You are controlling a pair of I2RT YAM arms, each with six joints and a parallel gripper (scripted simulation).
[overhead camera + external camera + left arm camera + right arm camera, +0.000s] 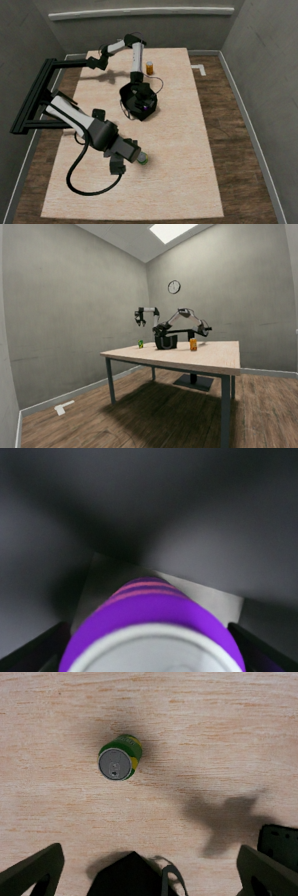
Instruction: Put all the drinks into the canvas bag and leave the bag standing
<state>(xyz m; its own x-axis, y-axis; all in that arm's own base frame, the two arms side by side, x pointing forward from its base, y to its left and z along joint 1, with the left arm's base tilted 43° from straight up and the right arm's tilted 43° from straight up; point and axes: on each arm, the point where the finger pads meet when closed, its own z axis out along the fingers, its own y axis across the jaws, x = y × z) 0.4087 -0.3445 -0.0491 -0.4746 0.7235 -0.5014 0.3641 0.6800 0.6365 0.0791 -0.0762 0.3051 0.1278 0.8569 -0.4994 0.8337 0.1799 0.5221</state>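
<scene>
The black canvas bag (141,114) (160,344) (125,879) stands with its walls up. A purple can with pink stripes (150,610) (146,107) is upright inside it, close over the pale floor. My left gripper (147,631) reaches down into the bag, its fingers open on either side of that can; whether the can touches the floor is unclear. A green can (142,158) (140,344) (129,747) stands on the table. My right gripper (149,852) (141,324) is open and empty, high above the table near the green can. An orange can (149,69) (193,344) stands beyond the bag.
The left arm (137,59) passes over the bag's rim near the orange can. The right arm (104,134) partly covers the green can in the top view. A bag handle (124,111) (172,872) hangs outside the wall. The black stand (33,88) is at the table's edge.
</scene>
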